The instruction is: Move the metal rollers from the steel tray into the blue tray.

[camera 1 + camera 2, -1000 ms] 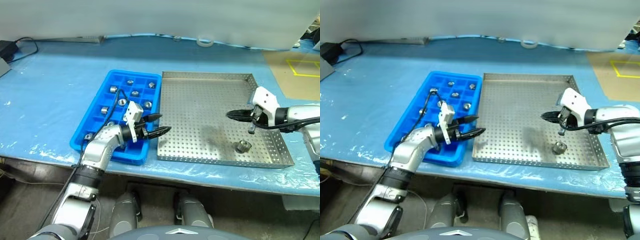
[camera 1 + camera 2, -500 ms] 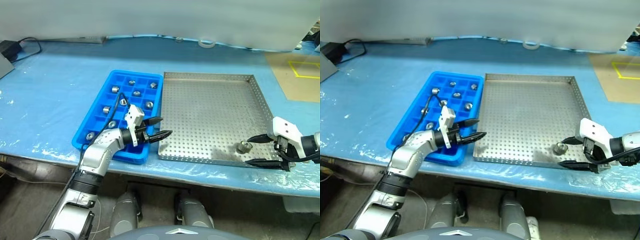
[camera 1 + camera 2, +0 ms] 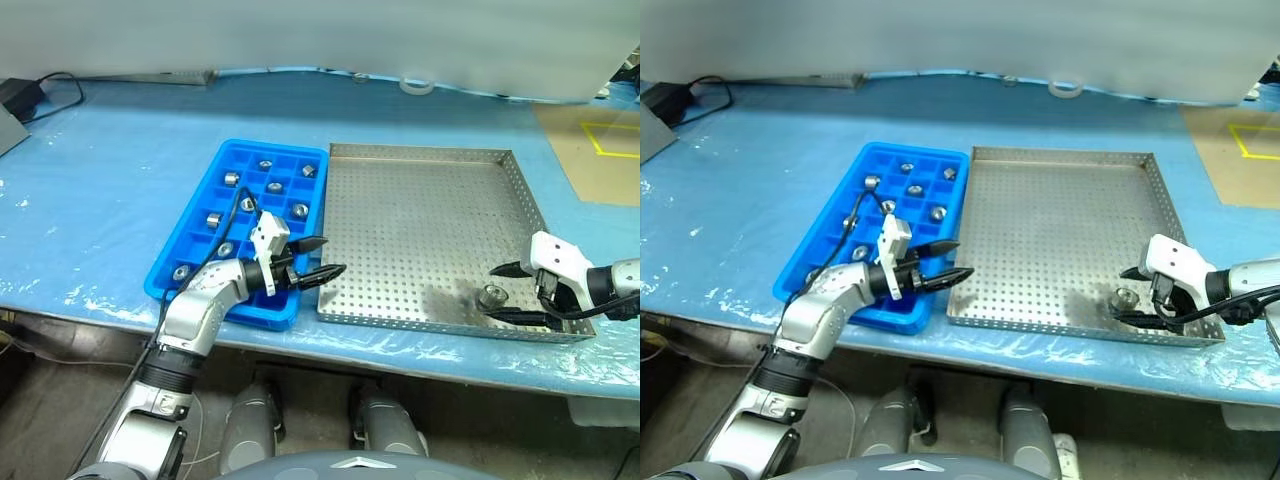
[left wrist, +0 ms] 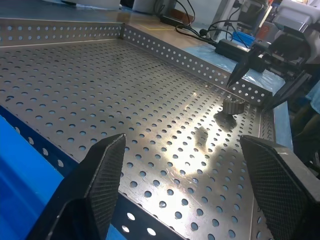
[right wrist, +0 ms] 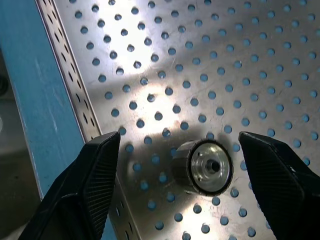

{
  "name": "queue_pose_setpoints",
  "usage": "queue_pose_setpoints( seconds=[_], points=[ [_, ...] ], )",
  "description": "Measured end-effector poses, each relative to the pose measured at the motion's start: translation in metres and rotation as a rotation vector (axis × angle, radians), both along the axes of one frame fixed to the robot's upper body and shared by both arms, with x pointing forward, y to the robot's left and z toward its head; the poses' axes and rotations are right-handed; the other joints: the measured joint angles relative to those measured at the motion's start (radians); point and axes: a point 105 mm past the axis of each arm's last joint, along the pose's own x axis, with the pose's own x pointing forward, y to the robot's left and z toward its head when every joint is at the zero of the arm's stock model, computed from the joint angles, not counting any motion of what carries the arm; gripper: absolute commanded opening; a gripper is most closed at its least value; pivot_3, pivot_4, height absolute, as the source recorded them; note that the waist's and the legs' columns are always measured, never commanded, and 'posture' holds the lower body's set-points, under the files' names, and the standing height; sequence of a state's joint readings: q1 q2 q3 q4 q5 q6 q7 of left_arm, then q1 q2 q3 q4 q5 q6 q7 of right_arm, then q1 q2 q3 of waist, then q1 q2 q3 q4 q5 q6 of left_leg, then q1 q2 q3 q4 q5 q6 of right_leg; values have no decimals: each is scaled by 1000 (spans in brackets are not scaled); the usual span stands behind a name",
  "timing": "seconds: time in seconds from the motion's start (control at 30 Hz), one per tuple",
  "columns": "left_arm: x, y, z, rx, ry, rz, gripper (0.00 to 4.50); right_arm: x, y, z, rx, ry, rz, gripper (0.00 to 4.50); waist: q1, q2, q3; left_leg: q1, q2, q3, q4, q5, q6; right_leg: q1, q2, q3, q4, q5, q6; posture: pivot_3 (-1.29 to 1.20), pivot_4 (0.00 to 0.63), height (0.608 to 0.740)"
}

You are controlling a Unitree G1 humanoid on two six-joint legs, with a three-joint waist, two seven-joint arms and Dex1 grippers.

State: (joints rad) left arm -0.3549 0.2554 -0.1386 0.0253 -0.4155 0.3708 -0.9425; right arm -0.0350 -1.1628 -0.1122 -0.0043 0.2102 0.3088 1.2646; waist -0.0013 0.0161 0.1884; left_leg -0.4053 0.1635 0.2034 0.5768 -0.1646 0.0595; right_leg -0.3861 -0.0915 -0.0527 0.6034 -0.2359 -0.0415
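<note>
Right gripper spread wide, I have it straddling the last metal roller in the steel tray; left gripper idles open by the blue tray

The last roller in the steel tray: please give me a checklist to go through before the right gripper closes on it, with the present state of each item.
1. Right gripper open: ok, fingers stand wide apart.
2. Roller between the fingers: ok, it sits in the gap, touching neither.
3. Roller at rest on the steel tray: ok, near the front right corner.
4. Fingers low enough to grip: cannot tell.
5. Room beside the tray's rim: ok, but close on one side.
6. Free compartment in the blue tray: ok, several are empty.
7. Left gripper out of the path: ok, it hovers open at the blue tray's near corner.
</note>
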Motion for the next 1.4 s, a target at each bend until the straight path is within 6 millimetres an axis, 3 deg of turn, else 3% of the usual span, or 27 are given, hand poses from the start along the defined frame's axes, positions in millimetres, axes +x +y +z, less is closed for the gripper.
queue_pose_setpoints(
  seconds=[0.17, 0.6, 0.7, 0.87, 1.07, 1.2, 1.4],
  points=[
    [-2, 1, -1, 4, 6, 4, 3879, 2, -14, -4, -20, 0, -37, 3972, -2, 0, 0, 1, 0, 0, 0, 0, -1, 1, 0, 0, 0, 0, 0, -264, 150, 740],
    [-5, 2, -1, 8, 12, 1, 3879, 7, -4, -9, -6, -29, -15, 3972, -5, 0, 0, 1, 0, 0, 0, -1, -1, 1, 0, 0, 0, 0, 0, -267, 150, 740],
    [-5, 2, -1, 9, 13, 1, 3879, 8, -5, -12, -13, -28, -14, 3355, -6, 0, 0, 1, 0, 0, 0, -1, -1, 1, 0, 0, 0, 0, 0, -266, 150, 740],
    [-5, 3, -1, 11, 13, 2, 3879, 7, -3, -15, -13, -23, 2, 1798, -9, 0, 0, 1, 0, 0, 0, -1, -1, 0, 0, 0, 1, 0, 0, -264, 150, 740],
    [-5, 3, -1, 11, 11, 4, 3879, 7, -2, -14, -14, -28, 9, 1802, -10, 0, 0, 1, 0, 0, 0, -1, -1, 1, 0, 0, 1, 0, 0, -256, 150, 740],
    [-2, 4, -1, 8, 6, 22, 3879, 16, 5, -3, 6, -59, 10, 1802, -10, 0, 0, 1, 0, 0, 1, 0, -1, 0, 0, 0, 1, 0, 0, -227, 150, 740],
    [-1, 11, 18, 4, -37, 29, 3879, 43, 38, 39, 130, -182, 59, 1802, -12, -2, 1, 0, 1, 0, 1, 1, -1, -2, 0, 0, 4, 0, 0, -163, 150, 740]
  ],
)
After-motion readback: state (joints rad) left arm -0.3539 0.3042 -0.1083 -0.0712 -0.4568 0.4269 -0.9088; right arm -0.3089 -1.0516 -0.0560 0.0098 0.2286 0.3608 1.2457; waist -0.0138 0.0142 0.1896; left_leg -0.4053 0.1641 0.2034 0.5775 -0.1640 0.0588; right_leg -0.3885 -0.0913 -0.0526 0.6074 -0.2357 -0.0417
